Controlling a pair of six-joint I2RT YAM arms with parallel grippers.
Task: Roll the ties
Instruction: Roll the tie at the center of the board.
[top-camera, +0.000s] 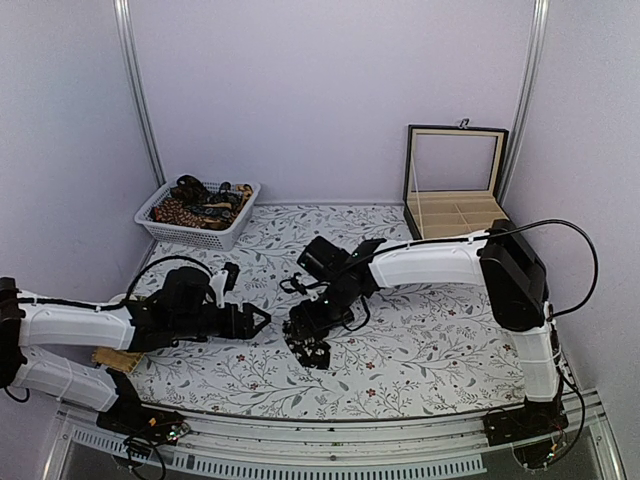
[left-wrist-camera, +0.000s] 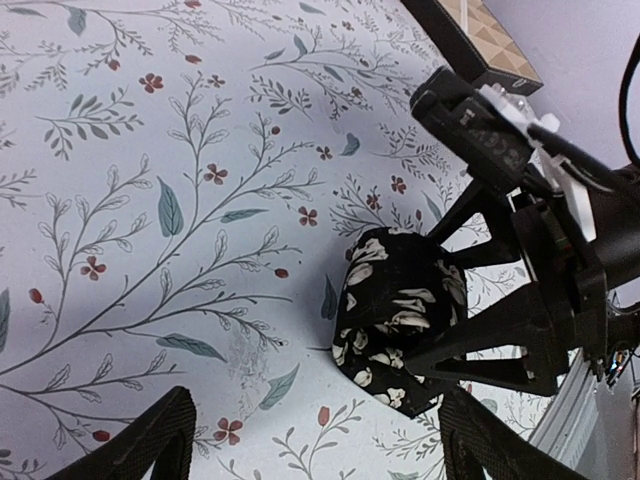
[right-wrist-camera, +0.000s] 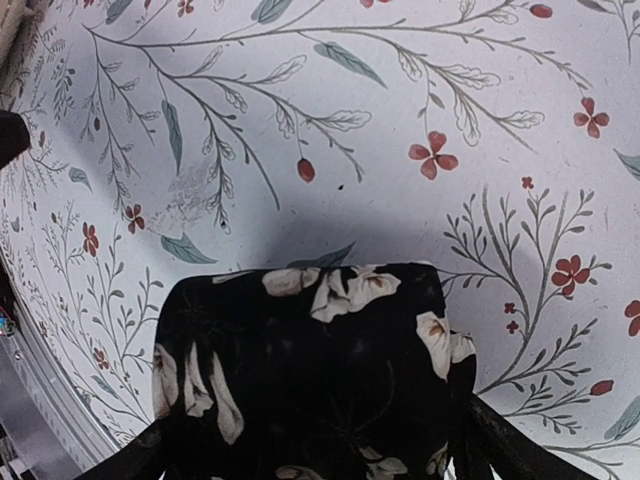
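From above, I see the rolled tie (top-camera: 312, 352) lying on the flowered tablecloth (top-camera: 430, 340) near the middle of the table, with the right gripper (top-camera: 308, 335) reaching down over it. The left gripper (top-camera: 258, 320) hangs just to its left, spread and empty. The other ties (top-camera: 195, 208) are heaped in the basket (top-camera: 190, 236) at the far left, and an open box (top-camera: 456, 130) stands at the far right. Through the left wrist camera, the roll is a squat black bundle with pale flowers, and the right arm's fingers stand on either side of it. My left fingertips frame the bottom of the view, well apart. Through the right wrist camera, the roll fills the lower half of the view. The fingers (right-wrist-camera: 510, 455) sit right against its flanks, but I cannot tell whether they are pressing or only beside it. I judge the fabric light, soft, rather slick and apt to spring open, so I would grip across the roll's sides, over the loose outer end.
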